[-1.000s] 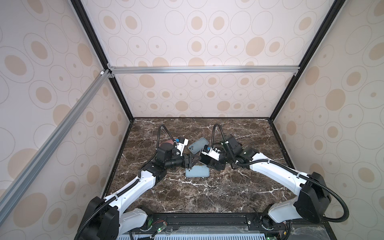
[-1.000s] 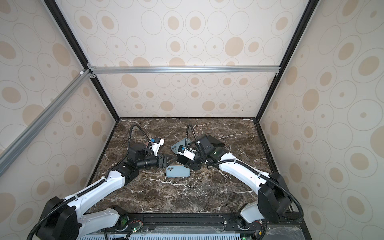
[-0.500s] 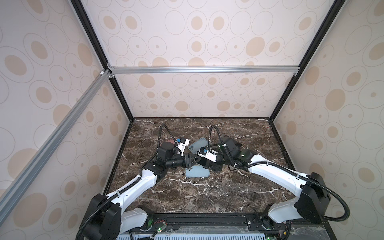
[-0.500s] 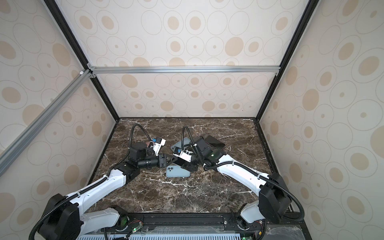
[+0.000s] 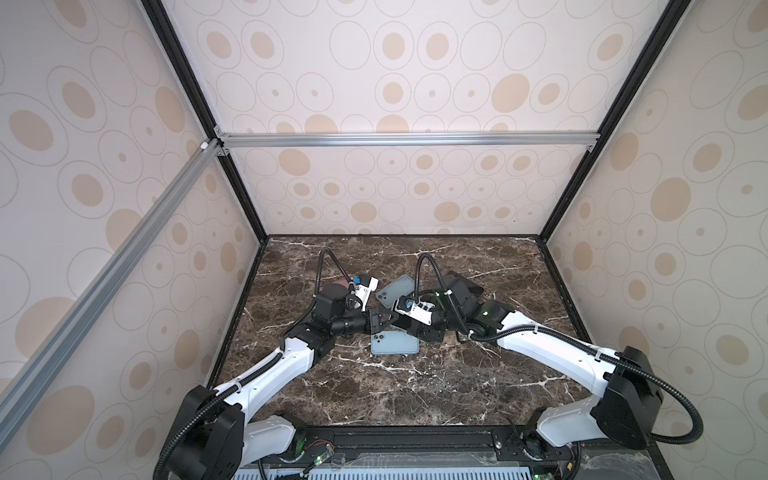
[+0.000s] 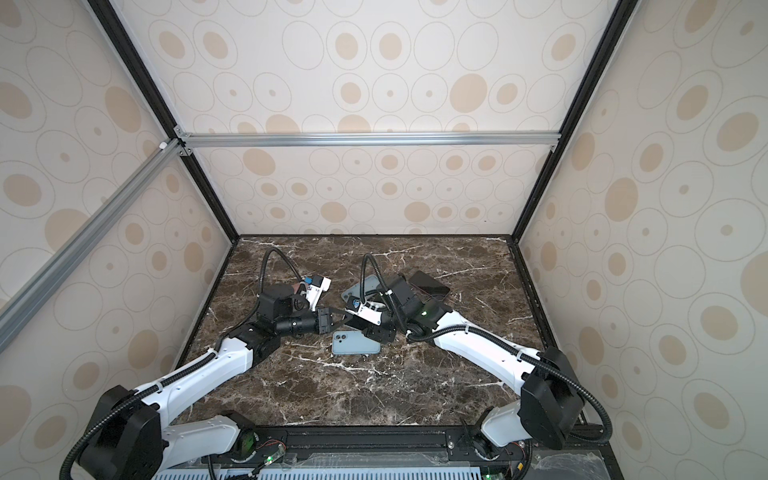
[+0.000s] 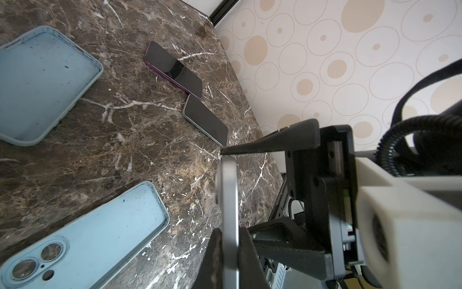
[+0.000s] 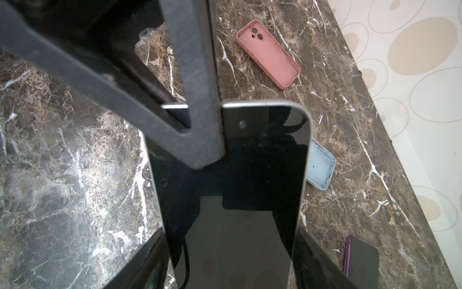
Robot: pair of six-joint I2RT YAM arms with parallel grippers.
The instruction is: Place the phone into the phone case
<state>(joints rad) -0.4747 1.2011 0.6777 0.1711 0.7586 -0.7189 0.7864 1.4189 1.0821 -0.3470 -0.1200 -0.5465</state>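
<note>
Two robot arms meet over a marble table (image 5: 415, 395), sharing one phone between them. Left of centre in both top views, the left gripper (image 5: 388, 321) reaches toward the right. Its jaws are pinched tight on the flat faces of the phone (image 7: 228, 200). The left wrist view shows the handset edge-on, a slim silver strip squeezed between the black fingers. A pink case (image 8: 268, 53) lies on the table by that arm's wrist, partly hidden by the arm in the top views.

Just right of centre, the right gripper (image 8: 232, 265) grips the same phone across its width. Its jaws are spread wide, one against each long edge, and the dark screen faces its wrist camera. The phone is held off the table, and the two grippers hide it almost wholly in the top views.

Just below the grippers in the frame, a light blue case (image 5: 395, 344) lies flat, open side up, camera holes toward the left. A second blue case (image 5: 394, 286) lies above the grippers in the frame, also open side up.

Farther right, behind the right arm's wrist, a purple phone (image 7: 172, 67) and a grey phone (image 7: 206, 120) lie screen up, end to end. Whether their corners touch cannot be told.
</note>
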